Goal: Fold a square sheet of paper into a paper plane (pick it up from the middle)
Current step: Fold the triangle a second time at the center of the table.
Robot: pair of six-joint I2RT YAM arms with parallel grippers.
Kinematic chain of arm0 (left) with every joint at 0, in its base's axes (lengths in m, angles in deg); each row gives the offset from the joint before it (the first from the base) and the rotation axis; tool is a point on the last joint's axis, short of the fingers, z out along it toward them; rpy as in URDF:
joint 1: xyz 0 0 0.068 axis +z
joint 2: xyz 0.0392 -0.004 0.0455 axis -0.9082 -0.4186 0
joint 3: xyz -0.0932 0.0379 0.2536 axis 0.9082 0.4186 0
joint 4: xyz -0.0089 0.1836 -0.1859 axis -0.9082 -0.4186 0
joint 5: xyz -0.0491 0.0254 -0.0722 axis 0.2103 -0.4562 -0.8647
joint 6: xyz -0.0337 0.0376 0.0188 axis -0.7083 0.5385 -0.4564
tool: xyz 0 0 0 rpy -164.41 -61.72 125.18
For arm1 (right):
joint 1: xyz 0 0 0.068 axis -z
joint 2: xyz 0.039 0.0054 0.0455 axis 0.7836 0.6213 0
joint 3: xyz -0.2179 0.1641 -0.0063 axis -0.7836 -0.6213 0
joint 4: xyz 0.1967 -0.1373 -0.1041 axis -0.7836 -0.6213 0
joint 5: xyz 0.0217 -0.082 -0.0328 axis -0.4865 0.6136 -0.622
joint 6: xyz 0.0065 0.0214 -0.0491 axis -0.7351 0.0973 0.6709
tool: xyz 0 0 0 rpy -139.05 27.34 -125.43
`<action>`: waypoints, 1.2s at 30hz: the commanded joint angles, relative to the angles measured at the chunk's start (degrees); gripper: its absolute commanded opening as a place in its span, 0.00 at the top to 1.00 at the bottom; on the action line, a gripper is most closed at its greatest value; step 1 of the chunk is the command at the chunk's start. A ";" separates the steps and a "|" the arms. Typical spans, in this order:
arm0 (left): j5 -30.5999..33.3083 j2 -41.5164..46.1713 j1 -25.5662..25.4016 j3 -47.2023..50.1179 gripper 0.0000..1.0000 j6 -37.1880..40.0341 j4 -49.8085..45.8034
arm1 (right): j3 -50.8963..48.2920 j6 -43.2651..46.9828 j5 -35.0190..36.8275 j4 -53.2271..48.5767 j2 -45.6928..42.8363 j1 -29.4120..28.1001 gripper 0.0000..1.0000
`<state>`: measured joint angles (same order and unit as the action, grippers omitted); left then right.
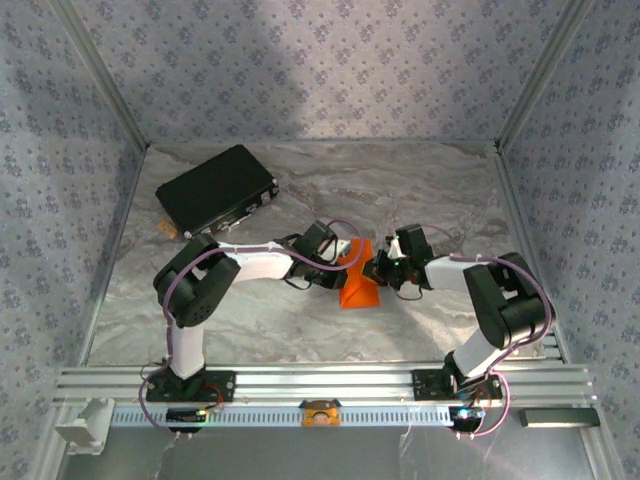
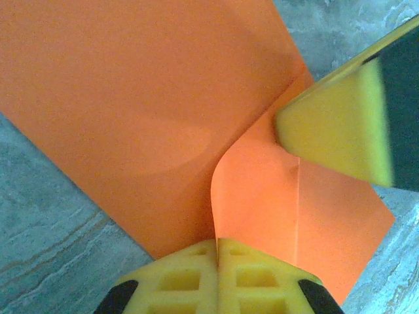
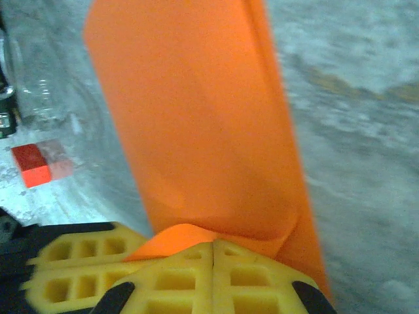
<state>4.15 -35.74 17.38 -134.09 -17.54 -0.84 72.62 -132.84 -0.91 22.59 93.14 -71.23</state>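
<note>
Mid-table [image 1: 430,190], I have the left gripper [image 2: 217,243] clenched on a curled fold of the paper [image 2: 144,98]; the right gripper [image 3: 214,245] seemingly pinches its edge, view blurred.

I am looking at a black case [image 1: 217,188] lying on the far-left tabletop [image 1: 420,190], with a small red block [image 3: 36,167] sitting apart.

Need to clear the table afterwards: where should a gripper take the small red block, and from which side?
Probably from straight above, pinching two opposite upright faces of the small red block. It sits flat on the table, boxy and low, with flat sides, so a top-down pinch should seat squarely.
</note>
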 commanded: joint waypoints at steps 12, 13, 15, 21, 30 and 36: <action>-0.31 -2.30 0.31 -1.12 1.00 1.52 -4.82 | 1.97 2.98 -2.71 -2.49 -2.58 3.24 1.00; -0.27 -2.30 0.28 -1.11 1.00 1.52 -4.82 | 2.00 3.20 -2.86 -2.51 -2.23 3.47 1.00; -0.27 -2.30 0.32 -1.26 1.00 1.52 -4.87 | 1.54 3.38 -2.97 -1.98 -0.51 4.03 1.00; -0.37 -2.38 0.33 -1.22 1.00 1.60 -5.05 | -2.60 0.75 1.11 1.49 4.44 5.64 1.00; -0.54 -2.56 0.25 -1.10 1.00 1.50 -4.91 | 1.33 2.40 2.84 -6.26 0.24 8.04 1.00; -0.63 -2.49 0.32 -0.97 1.00 1.43 -4.72 | 1.55 2.54 0.68 -4.10 -2.79 7.96 1.00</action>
<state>3.31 -36.38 17.53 -135.21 -17.08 -2.04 73.27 -131.59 -1.45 20.60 93.01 -62.92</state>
